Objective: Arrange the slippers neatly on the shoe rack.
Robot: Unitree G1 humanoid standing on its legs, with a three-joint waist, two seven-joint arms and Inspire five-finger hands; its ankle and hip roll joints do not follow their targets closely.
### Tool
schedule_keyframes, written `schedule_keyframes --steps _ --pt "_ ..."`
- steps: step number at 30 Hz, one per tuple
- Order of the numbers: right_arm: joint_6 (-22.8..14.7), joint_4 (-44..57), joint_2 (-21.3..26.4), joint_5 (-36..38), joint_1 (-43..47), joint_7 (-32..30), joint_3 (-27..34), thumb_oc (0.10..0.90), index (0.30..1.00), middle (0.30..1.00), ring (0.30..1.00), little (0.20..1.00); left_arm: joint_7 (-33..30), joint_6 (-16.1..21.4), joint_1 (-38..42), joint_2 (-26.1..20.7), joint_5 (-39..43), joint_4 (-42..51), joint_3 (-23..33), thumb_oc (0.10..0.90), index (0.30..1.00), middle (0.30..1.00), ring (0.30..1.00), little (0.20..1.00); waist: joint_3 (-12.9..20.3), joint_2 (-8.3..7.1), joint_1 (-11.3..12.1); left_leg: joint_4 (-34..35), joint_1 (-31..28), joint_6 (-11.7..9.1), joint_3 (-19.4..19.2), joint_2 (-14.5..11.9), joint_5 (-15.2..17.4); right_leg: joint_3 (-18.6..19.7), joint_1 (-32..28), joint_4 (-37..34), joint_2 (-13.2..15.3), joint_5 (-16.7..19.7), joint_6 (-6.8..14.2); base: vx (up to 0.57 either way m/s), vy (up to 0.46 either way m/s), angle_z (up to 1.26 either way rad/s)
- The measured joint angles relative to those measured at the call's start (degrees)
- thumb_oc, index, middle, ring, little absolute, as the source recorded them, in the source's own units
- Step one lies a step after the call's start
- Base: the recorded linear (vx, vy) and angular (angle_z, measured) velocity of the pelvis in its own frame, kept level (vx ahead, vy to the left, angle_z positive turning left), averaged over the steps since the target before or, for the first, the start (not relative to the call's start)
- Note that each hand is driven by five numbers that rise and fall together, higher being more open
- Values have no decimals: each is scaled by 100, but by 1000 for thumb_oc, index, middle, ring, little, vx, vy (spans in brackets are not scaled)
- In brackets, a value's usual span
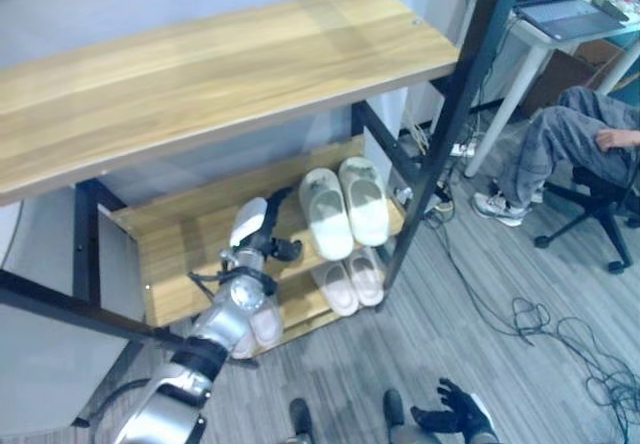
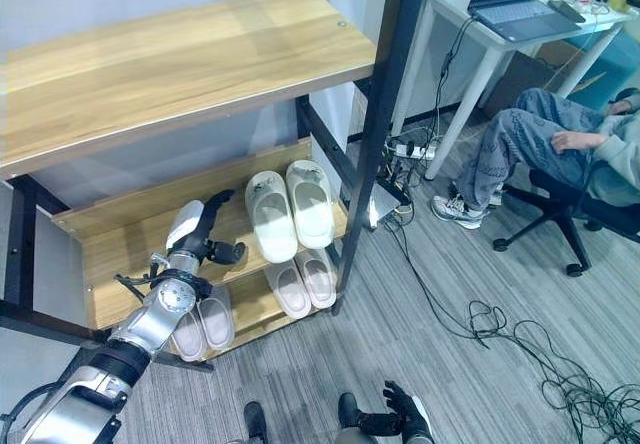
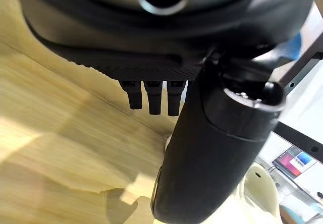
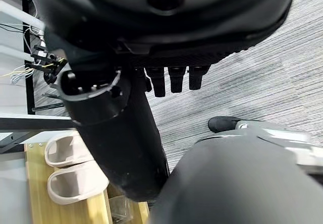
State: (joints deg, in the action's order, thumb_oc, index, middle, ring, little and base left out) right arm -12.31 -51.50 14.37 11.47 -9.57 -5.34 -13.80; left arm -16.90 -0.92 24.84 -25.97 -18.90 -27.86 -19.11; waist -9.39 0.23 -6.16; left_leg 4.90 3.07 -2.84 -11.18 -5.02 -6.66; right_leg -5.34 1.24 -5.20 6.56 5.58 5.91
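Pair of pale green rubber slippers (image 1: 345,207): side by side on the middle wooden shelf (image 1: 180,239), toes away from the wall. Left hand (image 1: 262,236) beside them, released, fingers straight. Right hand (image 1: 455,406) relaxed above grey plank floor (image 1: 500,364).

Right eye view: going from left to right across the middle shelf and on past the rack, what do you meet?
The robot's left hand → the pair of white slippers → the rack's black upright post → a tangle of cables on the floor → a seated person on an office chair.
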Motion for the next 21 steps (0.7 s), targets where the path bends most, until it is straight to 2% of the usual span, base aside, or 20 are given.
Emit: schedule_keyframes --steps 3,6,7,9,13,14,21 --pt "12 -119 -38 1 27 0 58 800 900 900 900 900 6 17 -292 -15 1 365 288 800 900 900 900 900 24 14 19 0 -14 2 51 -3 -8 -28 -45 13 -10 6 -15 -24 31 8" --pt "18 -290 -82 -9 109 9 75 800 900 900 900 900 207 185 -1013 -54 115 1274 726 800 900 900 900 900 86 8 80 2 -37 2 96 7 -9 -119 -99 24 1 13 -26 -27 45 8" --pt "31 -486 -125 -8 148 8 120 800 900 900 900 900 333 427 -1623 -78 296 1977 960 800 900 900 900 900 103 -11 67 -2 -98 2 111 6 -9 -126 -162 23 1 -8 -25 -1 27 13" --pt "45 -651 -135 -11 98 7 160 800 900 900 900 900 525 752 -2153 -277 404 2402 1002 800 900 900 900 900 238 -12 270 1 -139 -9 175 13 13 -143 -236 20 3 -60 -25 -13 52 16" --pt "126 -1025 -173 -25 132 45 162 800 900 900 900 900 823 928 -2940 -657 847 2684 1145 800 900 900 900 900 508 -38 532 3 -211 -26 232 20 65 -204 -353 -17 6 -144 -5 -6 49 9" --pt "157 -1032 -174 -59 116 49 163 800 900 900 900 900 920 1006 -3168 -728 988 2715 1200 800 900 900 900 900 533 -45 537 3 -236 -49 265 25 82 -230 -383 -19 10 -167 7 -2 45 14" --pt "162 -1159 -174 -256 80 94 167 800 900 900 900 900 2014 1255 -4576 -819 2863 2992 1260 800 900 900 900 900 644 -104 677 2 -225 -35 323 28 116 -282 -392 -18 16 -190 10 -4 40 4"
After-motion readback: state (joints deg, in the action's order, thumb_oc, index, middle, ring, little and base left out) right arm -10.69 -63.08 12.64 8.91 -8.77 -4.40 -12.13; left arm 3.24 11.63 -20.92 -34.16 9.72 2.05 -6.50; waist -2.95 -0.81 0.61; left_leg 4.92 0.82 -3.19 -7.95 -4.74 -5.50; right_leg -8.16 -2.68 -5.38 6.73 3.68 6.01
